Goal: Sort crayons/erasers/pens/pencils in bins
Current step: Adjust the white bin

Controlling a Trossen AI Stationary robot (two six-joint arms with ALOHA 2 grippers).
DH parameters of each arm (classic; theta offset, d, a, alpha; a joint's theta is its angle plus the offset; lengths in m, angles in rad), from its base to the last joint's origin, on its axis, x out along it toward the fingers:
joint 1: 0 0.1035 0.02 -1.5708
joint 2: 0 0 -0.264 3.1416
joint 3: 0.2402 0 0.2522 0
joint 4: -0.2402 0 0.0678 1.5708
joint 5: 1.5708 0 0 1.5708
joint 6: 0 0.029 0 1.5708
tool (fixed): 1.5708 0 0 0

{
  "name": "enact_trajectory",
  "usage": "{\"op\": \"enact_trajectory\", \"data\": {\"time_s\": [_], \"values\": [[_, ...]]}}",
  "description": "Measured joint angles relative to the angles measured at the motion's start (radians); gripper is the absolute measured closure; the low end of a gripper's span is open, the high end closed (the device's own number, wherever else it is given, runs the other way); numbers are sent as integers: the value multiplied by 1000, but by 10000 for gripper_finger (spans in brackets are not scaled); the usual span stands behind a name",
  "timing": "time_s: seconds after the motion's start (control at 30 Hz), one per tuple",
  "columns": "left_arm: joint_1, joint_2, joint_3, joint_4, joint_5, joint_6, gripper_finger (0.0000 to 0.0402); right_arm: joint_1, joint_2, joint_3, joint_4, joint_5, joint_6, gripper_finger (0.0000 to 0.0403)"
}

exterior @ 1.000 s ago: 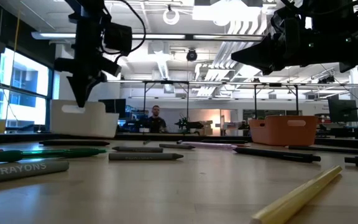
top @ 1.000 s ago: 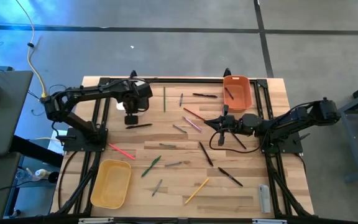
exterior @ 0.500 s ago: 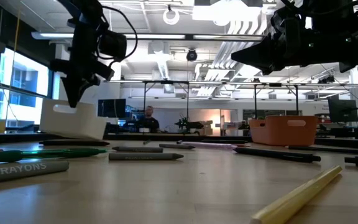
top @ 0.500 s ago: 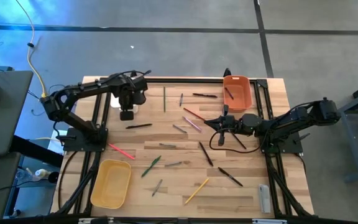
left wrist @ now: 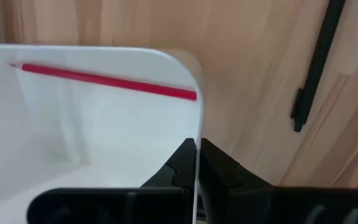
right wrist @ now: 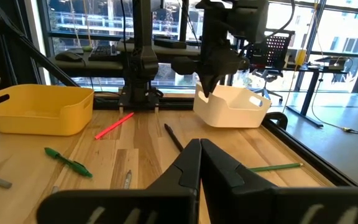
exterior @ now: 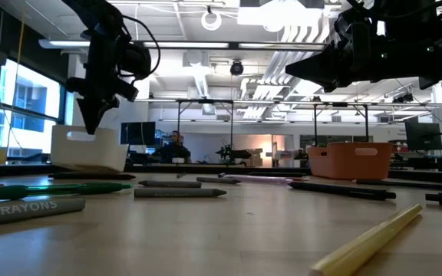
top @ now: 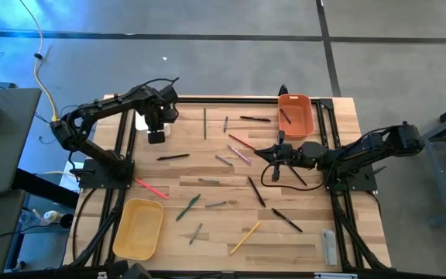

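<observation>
The white bin (left wrist: 92, 143) stands at the table's far left, and a red stick (left wrist: 104, 81) lies in it. In the high view the left arm hides most of this bin (top: 140, 122). My left gripper (left wrist: 197, 148) points down, shut on its wall. My right gripper (right wrist: 199, 149) hangs level and shut over the table's middle right, holding nothing. Several crayons, pens and pencils (top: 242, 155) lie scattered flat on the wood. The orange bin (top: 295, 113) sits at the far right, the yellow bin (top: 138, 227) near left. My left gripper pinches the white bin's side wall at its rim (left wrist: 197, 127), near a rounded corner, with one finger inside the bin and one outside. The fingers come from above, pointing down. In the low view the bin (exterior: 90, 147) sits a little tilted under the gripper (exterior: 92, 126).
A grey flat bar (top: 329, 246) lies at the near right corner. A black pen (top: 173, 156) lies just nearside of the white bin. Black frame rails run along the table's left, right and far sides. A person (exterior: 176, 144) stands far off in the room.
My left gripper has swung toward the table's left and far edges, staying shut on the white bin's wall and rolling a little. The bin has gone with it, tipping partway along and now sitting a little tilted.
</observation>
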Motion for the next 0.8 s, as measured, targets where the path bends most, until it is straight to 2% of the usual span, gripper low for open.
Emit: {"op": "enact_trajectory", "data": {"time_s": [0.33,0.8], "values": [[15,0,0,-54,-89,-16,359,0,0,0,0,0,1,403],[14,0,0,-48,-98,-62,296,0,0,0,0,-4,2,403]]}}
